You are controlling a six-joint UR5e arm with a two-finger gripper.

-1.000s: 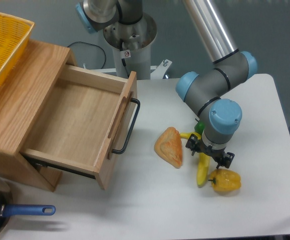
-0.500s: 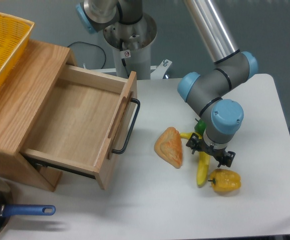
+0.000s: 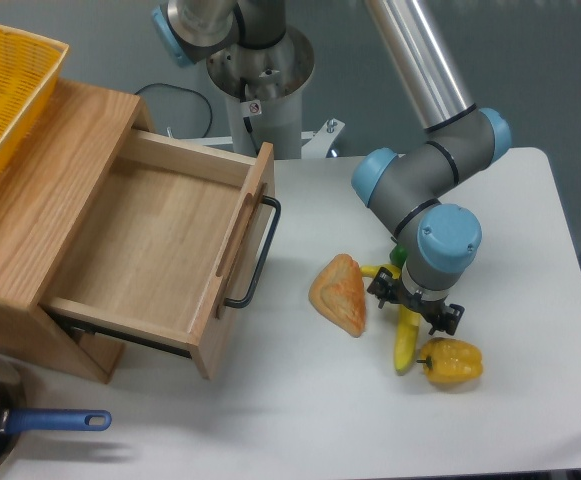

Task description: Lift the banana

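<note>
Right around the banana (image 3: 405,343): bread piece (image 3: 340,294) left, yellow pepper (image 3: 451,362) touching right; gripper (image 3: 414,305) fingers spread, straddling it.

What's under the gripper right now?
The banana lies under the gripper, its lower half sticking out toward the yellow bell pepper. A green item peeks out behind the wrist. The banana's upper part and the fingertips are covered, so contact can't be confirmed.
</note>
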